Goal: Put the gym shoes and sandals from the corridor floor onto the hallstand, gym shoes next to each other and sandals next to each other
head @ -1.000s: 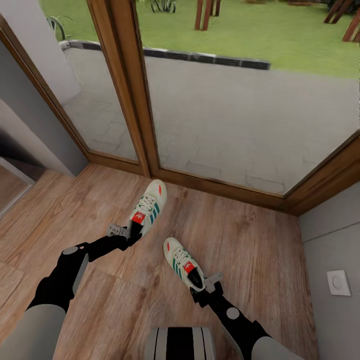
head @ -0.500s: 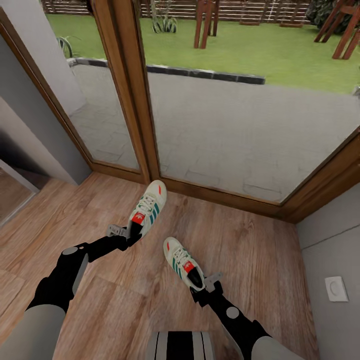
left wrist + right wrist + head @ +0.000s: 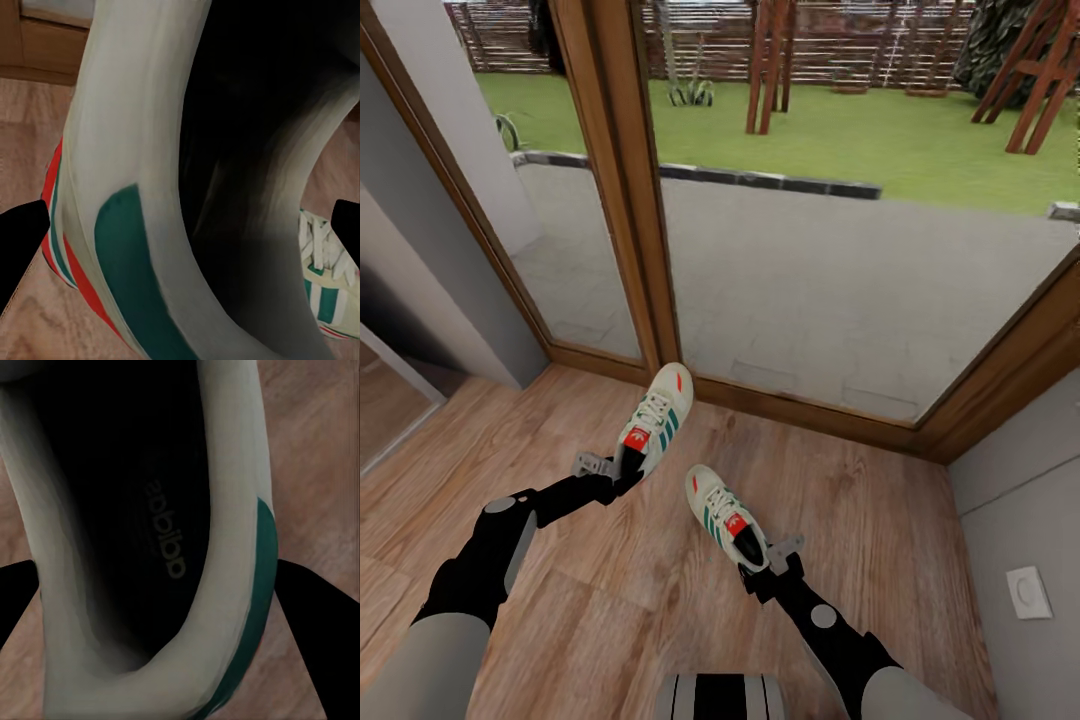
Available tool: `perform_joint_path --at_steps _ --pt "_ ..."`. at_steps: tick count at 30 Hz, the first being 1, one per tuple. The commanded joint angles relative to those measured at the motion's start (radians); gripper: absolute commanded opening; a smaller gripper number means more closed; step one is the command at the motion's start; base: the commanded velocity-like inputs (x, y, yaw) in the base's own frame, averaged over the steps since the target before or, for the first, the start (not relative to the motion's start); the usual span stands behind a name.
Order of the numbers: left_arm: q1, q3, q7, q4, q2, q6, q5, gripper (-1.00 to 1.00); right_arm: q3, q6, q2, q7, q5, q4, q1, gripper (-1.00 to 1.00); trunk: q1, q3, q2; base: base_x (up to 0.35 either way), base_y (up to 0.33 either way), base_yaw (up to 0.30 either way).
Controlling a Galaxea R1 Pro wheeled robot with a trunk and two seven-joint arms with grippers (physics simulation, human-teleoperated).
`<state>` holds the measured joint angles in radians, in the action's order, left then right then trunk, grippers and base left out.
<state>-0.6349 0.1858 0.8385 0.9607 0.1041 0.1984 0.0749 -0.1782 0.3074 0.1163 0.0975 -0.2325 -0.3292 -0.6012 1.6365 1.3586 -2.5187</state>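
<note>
Wood-framed glass doors (image 3: 622, 190) face paved patio (image 3: 840, 270) and lawn (image 3: 860, 140); wall switch (image 3: 1027, 592) at right.

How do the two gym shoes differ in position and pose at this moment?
The left gripper's shoe sits nearer the glass door, toe angled up and to the right in the head view; the right gripper's shoe sits closer to the robot, toe angled up and to the left. The left gripper grips one by its heel opening, the right gripper the other. Both are white with green stripes and red-orange tabs.

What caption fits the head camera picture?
Each gripper, left and right, holds a sneaker by the heel beside the glass door.
</note>
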Motion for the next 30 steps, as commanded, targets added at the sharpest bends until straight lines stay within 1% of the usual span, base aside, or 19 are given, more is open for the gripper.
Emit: perform_joint_path --at_steps 1,7,9,12,16,20,30 --pt "0.000 0.004 0.007 0.001 -0.001 0.008 0.007 -1.00 0.002 0.003 0.000 0.001 -0.008 0.001 0.000 -1.00 -0.001 -0.005 0.000 0.000 0.000 0.000" --pt "0.000 0.004 0.007 0.001 -0.003 0.009 0.005 -1.00 0.000 0.004 0.000 0.002 -0.008 0.001 0.000 -1.00 -0.003 -0.038 0.001 0.000 0.000 0.000" --pt "0.000 0.004 0.007 0.001 -0.002 0.022 0.005 -1.00 0.000 0.004 0.000 0.002 -0.008 0.001 0.000 -1.00 -0.004 -0.049 0.002 0.000 0.000 0.000" --pt "0.000 0.004 0.008 0.001 -0.002 0.087 0.006 -1.00 0.000 0.004 0.000 0.002 -0.008 0.001 0.000 -1.00 -0.004 -0.054 0.002 0.000 0.000 0.000" --pt "0.000 0.005 0.008 0.001 -0.002 0.112 0.005 -1.00 0.000 0.004 0.000 0.002 -0.007 0.001 0.000 -1.00 -0.004 -0.061 0.002 -0.021 0.000 0.000" --pt "0.000 0.006 0.008 0.001 -0.001 0.114 0.005 -1.00 0.000 0.004 0.000 0.002 -0.008 0.001 0.000 -1.00 -0.004 -0.067 0.002 -0.246 0.000 0.000" --pt "0.000 0.006 0.008 0.001 -0.001 0.115 0.005 -1.00 0.000 0.004 0.000 0.002 -0.008 0.001 0.000 -1.00 -0.004 -0.084 0.002 -0.335 0.012 0.000"
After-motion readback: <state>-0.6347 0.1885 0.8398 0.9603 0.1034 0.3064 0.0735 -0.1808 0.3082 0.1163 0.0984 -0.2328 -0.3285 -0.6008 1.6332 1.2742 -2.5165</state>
